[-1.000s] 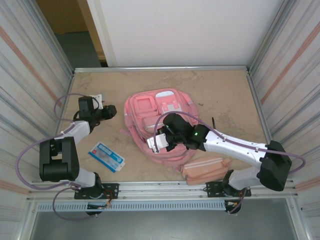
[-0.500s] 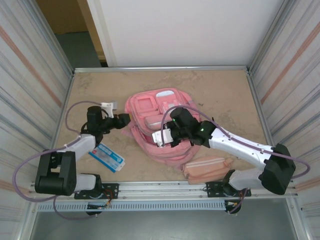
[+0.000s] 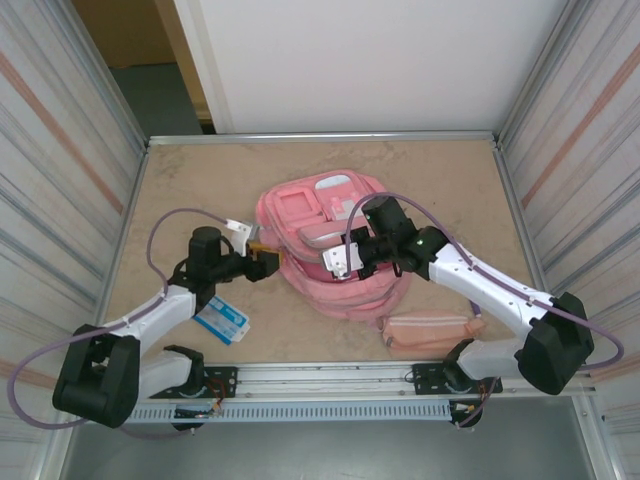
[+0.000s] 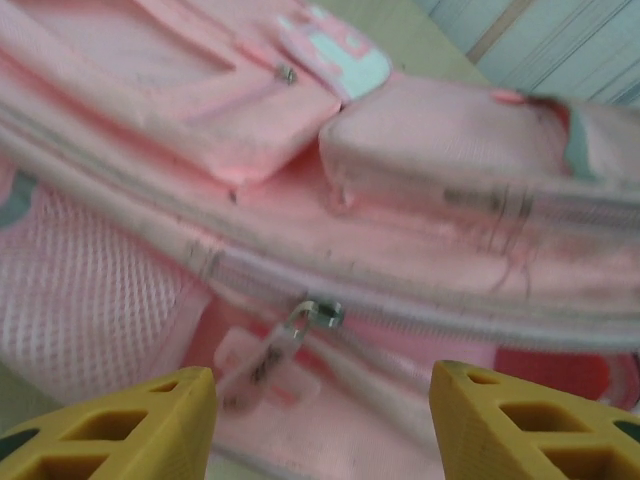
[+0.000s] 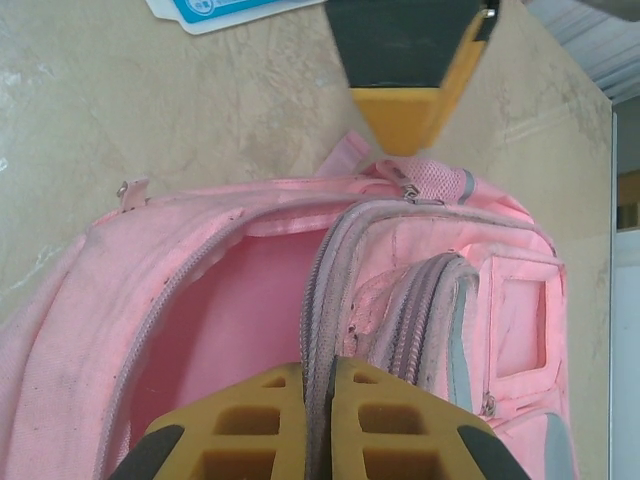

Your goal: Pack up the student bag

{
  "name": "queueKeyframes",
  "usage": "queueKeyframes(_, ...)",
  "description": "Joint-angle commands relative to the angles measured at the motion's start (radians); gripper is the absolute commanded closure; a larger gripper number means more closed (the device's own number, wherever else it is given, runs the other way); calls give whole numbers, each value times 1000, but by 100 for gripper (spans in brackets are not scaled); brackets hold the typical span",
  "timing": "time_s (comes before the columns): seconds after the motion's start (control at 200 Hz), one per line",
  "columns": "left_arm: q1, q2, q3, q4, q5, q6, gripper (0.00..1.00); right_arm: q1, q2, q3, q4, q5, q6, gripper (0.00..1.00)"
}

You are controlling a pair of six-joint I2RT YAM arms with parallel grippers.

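The student bag [image 3: 322, 232], a soft pink backpack, lies in the middle of the table with its main compartment [image 5: 225, 330] gaping open. My right gripper [image 3: 340, 266] is shut on the zipped rim of the bag's opening [image 5: 320, 300] and holds that flap up. At the bag's left edge my left gripper [image 3: 270, 264] stands open. Its yellow fingertips [image 4: 120, 425] sit either side of a metal zip pull [image 4: 305, 322] and do not touch it. The right wrist view shows that left gripper [image 5: 404, 110] just past the bag's corner.
A small pink pencil pouch [image 3: 430, 331] lies near the front rail, right of the bag. A blue-and-white packet [image 3: 222, 318] rests on the table under the left arm. Ribbed metal walls [image 3: 70, 150] close in both sides.
The left arm swung right to the bag's edge and its jaws widened. The right gripper, still shut on the rim, moved up and right with the flap; bag and pouch shifted right.
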Motion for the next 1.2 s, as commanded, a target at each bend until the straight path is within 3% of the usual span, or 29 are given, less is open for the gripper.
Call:
queueKeyframes(0.0,3,24,3,-21,-16,64,44,-4,0,52,-2,-54,-46,100)
queueKeyframes(0.236,4,96,14,33,86,151,53,7,1,47,7,-69,-26,100)
queueKeyframes(0.396,31,127,45,15,42,193,53,25,-5,52,-2,-68,-21,100)
queueKeyframes(0.501,62,121,33,75,35,190,50,32,-1,61,-13,-66,-20,100)
queueKeyframes(0.757,78,163,30,209,140,245,39,44,-1,62,-28,-56,-20,100)
queueKeyframes(0.967,84,259,85,199,261,283,48,50,1,75,-44,-45,-15,100)
queueKeyframes(1.198,84,256,58,189,279,286,54,30,-7,79,-61,-53,-14,100)
